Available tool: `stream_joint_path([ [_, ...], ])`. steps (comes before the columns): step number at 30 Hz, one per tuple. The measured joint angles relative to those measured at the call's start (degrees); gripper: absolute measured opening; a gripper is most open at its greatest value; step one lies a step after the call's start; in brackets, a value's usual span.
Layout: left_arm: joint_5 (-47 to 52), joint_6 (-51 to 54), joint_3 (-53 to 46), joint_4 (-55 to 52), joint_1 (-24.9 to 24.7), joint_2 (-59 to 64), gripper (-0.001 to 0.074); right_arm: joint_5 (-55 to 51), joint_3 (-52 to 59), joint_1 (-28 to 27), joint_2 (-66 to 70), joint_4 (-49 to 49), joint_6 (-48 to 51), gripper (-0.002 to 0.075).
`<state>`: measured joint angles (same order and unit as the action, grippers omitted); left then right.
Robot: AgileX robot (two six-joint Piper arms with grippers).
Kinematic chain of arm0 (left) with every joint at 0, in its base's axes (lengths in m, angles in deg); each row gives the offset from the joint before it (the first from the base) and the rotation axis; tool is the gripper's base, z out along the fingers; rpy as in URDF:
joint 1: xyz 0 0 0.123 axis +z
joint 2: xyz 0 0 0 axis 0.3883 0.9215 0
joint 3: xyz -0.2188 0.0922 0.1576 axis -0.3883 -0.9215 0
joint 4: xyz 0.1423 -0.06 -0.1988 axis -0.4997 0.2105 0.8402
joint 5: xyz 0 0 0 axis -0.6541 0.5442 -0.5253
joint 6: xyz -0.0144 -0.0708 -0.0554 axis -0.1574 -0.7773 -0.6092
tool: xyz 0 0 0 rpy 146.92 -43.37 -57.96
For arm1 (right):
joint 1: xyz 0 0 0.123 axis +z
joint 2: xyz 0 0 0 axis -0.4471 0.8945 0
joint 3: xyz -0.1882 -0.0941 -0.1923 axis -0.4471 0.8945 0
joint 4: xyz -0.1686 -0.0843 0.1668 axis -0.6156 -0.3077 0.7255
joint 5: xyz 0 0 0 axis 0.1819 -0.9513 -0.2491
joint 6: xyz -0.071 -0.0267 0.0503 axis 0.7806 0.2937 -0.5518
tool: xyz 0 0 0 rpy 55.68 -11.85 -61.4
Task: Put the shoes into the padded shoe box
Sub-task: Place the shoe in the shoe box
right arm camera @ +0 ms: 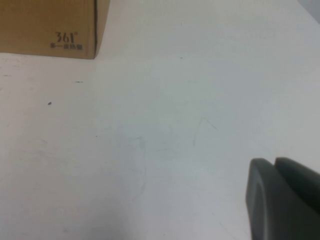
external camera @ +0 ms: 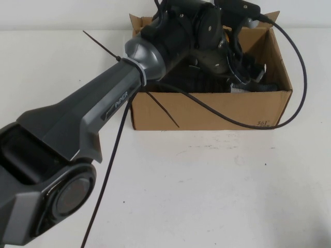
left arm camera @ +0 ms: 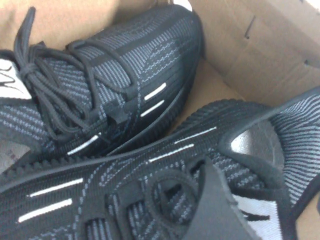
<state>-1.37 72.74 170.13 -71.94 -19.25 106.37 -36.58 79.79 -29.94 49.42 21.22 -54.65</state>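
Observation:
The brown cardboard shoe box [external camera: 207, 111] stands at the far middle of the table, flaps open. Both black knit shoes lie inside it, side by side: one [left arm camera: 125, 85] with its laces up, the other [left arm camera: 100, 185] nearer my wrist camera. My left arm reaches into the box from above. My left gripper [external camera: 243, 67] [left arm camera: 240, 175] has one grey finger [left arm camera: 220, 210] inside the nearer shoe's opening and the other against its outer knit, closing on the collar. In the high view striped knit and a white label show under the arm. My right gripper [right arm camera: 274, 162] is shut and empty above bare table.
The box's cardboard walls [left arm camera: 250, 40] close in round the shoes. The box's lower corner with dark print [right arm camera: 67, 40] shows in the right wrist view. A black cable [external camera: 302, 77] loops round the box's right side. White table [external camera: 207, 181] spreads in front.

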Motion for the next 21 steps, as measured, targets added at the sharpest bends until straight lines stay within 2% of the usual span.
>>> stream_joint_path([
  [10, 0.4, 0.6, 0.1, -1.1, 0.0, 2.0, 0.0364, 0.0, 0.0, 0.0, 0.0, 0.0, 0.0, -0.0008],
  [21, -2.3, 0.6, 0.1, -2.4, 0.0, 2.4, 0.0274, 0.0, 0.0, 0.0, 0.0, 0.0, 0.0, -0.0008],
])
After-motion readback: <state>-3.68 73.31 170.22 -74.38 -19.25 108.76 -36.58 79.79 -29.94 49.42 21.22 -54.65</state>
